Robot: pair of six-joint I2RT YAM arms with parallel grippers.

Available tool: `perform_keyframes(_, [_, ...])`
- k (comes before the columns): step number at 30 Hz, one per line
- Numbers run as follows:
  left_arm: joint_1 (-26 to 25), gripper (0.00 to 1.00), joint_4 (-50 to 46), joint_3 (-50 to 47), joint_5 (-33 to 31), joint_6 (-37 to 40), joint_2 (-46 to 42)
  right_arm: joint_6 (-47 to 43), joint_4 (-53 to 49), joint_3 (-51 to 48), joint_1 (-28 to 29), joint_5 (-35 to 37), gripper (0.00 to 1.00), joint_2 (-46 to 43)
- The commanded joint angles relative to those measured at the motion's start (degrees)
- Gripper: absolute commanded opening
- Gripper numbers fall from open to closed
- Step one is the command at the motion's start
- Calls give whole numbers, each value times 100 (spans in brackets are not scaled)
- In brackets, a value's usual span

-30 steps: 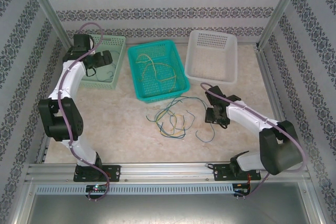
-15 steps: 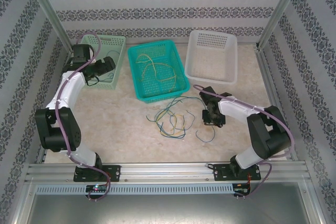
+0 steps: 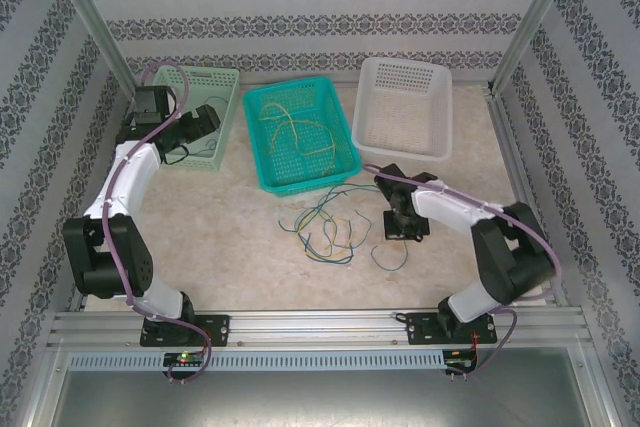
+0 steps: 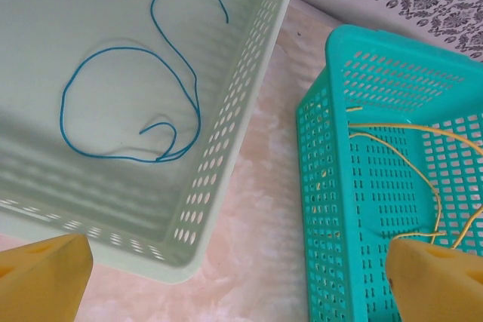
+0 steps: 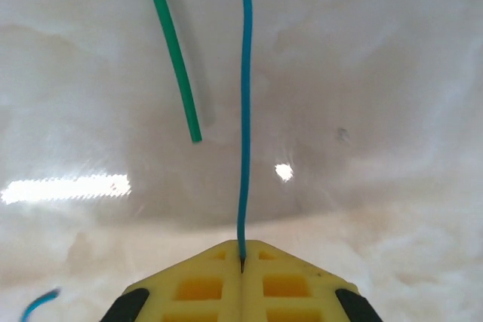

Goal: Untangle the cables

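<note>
A tangle of blue, green and yellow cables (image 3: 325,225) lies on the table in front of the teal basket (image 3: 300,134). My right gripper (image 3: 405,225) is low over the table at the tangle's right side, shut on a blue cable (image 5: 243,111) that runs straight out from between its yellow fingers (image 5: 196,280). A green cable end (image 5: 175,58) lies beside it. My left gripper (image 3: 205,119) hovers open at the pale green basket (image 4: 219,141), which holds one blue cable (image 4: 128,103). Yellow cables (image 4: 407,156) lie in the teal basket.
An empty white basket (image 3: 403,105) stands at the back right. Metal frame posts and patterned walls enclose the table. Bare marble tabletop shows between the pale green and teal baskets (image 4: 264,209).
My right gripper has moved slightly down toward the table. My left gripper has edged a little right at the pale green basket.
</note>
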Motion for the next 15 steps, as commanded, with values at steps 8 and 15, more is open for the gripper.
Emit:
perform_keyframes(8, [-276,100,190,-126,-51,183,-381,-226,-250,983,-1,-982,0,-2274])
perform_keyframes(15, [-844,100,327,-70,-103,514,-676,-172,39,1688,8,-1462,0,-2664])
